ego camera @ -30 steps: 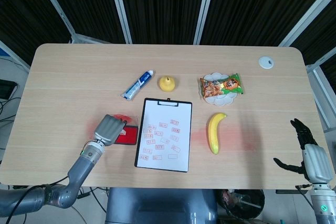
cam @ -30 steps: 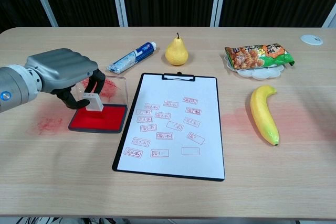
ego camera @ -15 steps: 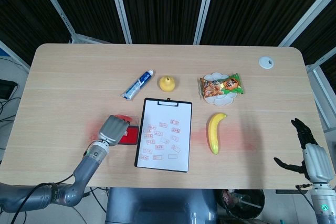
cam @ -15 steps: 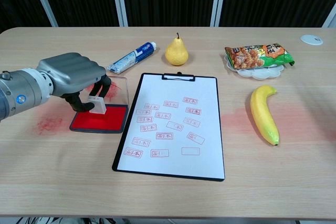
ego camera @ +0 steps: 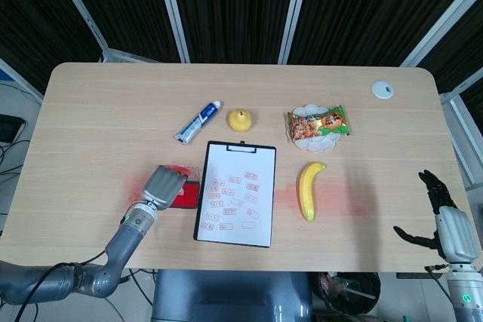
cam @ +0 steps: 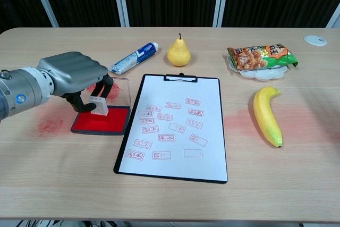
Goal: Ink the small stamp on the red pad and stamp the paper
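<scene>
I am holding the small stamp (cam: 98,105) pinched in my left hand (cam: 71,75), fingers curling down around its pale blocky body, and it is sitting on the flat red pad (cam: 101,121), whose clear lid is standing open behind it. The paper (cam: 172,126) is lying just beside the pad, toward the middle of the tabletop (cam: 170,195), clipped to a dark board with its long axis running away from me; it is smooth and white, dotted with red marks, with bare space around them. So the coming move, as I judge it, is lifting and carrying sideways toward my right. My right hand (ego camera: 445,220) is hanging well apart at the far edge, fingers spread and holding nothing, so the left is much nearer.
</scene>
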`<control>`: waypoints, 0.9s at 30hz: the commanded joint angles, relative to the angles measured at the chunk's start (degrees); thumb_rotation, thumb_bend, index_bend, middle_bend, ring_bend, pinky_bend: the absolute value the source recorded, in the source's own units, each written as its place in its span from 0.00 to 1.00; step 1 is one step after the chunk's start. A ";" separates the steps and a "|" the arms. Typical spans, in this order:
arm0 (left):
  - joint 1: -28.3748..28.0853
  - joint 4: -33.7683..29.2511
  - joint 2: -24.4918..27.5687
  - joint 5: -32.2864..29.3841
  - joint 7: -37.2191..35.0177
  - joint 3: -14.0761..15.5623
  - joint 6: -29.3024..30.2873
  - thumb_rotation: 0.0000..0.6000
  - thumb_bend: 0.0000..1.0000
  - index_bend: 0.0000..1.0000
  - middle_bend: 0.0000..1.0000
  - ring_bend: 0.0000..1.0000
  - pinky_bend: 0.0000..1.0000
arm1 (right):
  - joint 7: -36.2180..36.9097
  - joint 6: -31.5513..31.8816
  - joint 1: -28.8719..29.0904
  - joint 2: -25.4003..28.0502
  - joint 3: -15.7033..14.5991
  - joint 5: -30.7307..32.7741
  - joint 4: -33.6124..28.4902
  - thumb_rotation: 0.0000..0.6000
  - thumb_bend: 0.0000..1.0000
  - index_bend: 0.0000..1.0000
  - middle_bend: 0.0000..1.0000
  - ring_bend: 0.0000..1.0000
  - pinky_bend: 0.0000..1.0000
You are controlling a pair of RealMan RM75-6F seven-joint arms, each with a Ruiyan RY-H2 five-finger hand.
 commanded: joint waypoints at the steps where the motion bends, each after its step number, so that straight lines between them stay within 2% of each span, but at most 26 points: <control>1: -0.26 -0.96 0.55 0.10 0.15 0.03 0.46 1.00 0.60 0.66 0.69 0.84 0.97 | 0.00 0.02 -0.01 0.01 0.01 -0.03 -0.01 1.00 0.12 0.00 0.00 0.00 0.22; 13: -0.43 -3.33 1.86 -0.05 0.76 1.52 1.55 1.00 0.60 0.66 0.70 0.84 0.97 | 0.04 -0.03 -0.04 0.06 -0.04 -0.11 -0.13 1.00 0.12 0.00 0.00 0.00 0.22; 27: -0.41 -0.66 -0.12 -0.60 0.51 3.38 1.16 1.00 0.60 0.66 0.70 0.84 0.97 | 0.21 -0.27 -0.03 0.17 0.00 0.08 -0.25 1.00 0.12 0.00 0.00 0.00 0.22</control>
